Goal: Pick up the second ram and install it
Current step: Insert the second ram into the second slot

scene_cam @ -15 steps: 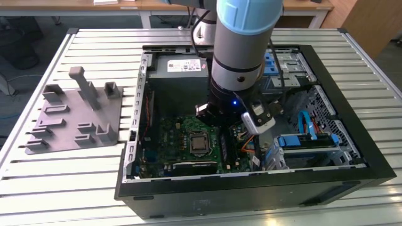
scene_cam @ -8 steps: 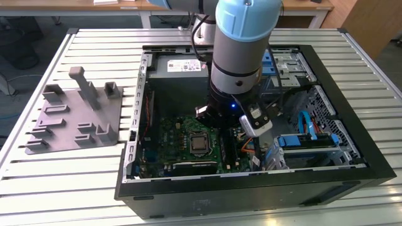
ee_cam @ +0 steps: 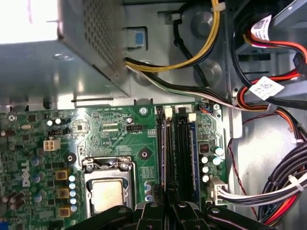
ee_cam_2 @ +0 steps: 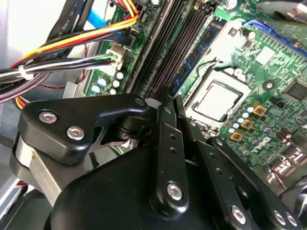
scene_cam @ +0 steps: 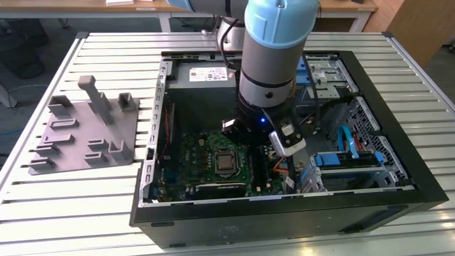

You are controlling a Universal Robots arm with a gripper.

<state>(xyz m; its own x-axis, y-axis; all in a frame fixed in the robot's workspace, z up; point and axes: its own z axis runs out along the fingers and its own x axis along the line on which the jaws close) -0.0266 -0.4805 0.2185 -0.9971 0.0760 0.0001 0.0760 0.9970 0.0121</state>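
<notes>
My gripper is low inside the open computer case, over the long black memory slots of the green motherboard. Its black fingers are closed together on the near end of a thin dark stick standing edge-up along one slot, the second ram; I see its blue-green face with black chips. In the first wrist view the gripper lines up with that same slot.
The processor socket lies close beside the slots. Bundled cables run on their other side, and the metal power supply box sits beyond. On the exterior view's left stands the grey holder plate.
</notes>
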